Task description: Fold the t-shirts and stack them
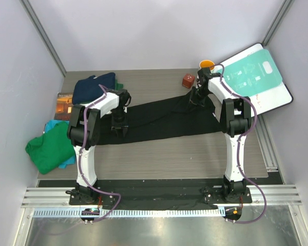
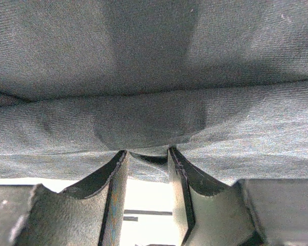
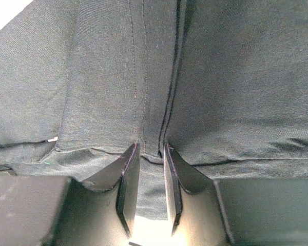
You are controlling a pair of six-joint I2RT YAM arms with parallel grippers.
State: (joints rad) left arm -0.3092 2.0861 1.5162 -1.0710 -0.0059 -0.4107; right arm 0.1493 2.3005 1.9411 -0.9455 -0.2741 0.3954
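**Black shirt spread under two part-open grippers: the grip is the weak point**

The black soft-cloth t-shirt (image 1: 159, 120) lies as a long band across the middle of the grey wood-grain table (image 1: 159, 159), running from near left to far right; each end has one arm's part-open gripper over it.

Risks, as I judge them: both grippers are only part open at a fold edge, not yet holding it, so an uneven or sudden pull could draw the cloth out of one jaw and let the band collapse; the right gripper sits part open at a stitched seam with several layers, and an inner layer might slide free and skew the fold; the small red-brown block (image 1: 188, 80) and the orange round object (image 1: 207, 64) sit just beside the right wrist, where a swing could knock them; the navy bundled t-shirt (image 1: 95, 87) lies near the left wrist and could be snagged.

The left gripper (image 1: 119, 127) points down at the band's left end, elbow raised above it; its dark fingers (image 2: 113, 179) stand part open at a ridge of black cloth. The right gripper (image 1: 196, 98) reaches farther out, forearm stretched toward the teal-and-white flat board (image 1: 256, 82); its fingers (image 3: 128, 174) stand part open at the seamed edge of the same shirt.

The green crumpled t-shirt (image 1: 50, 148) waits at the left edge, well apart.
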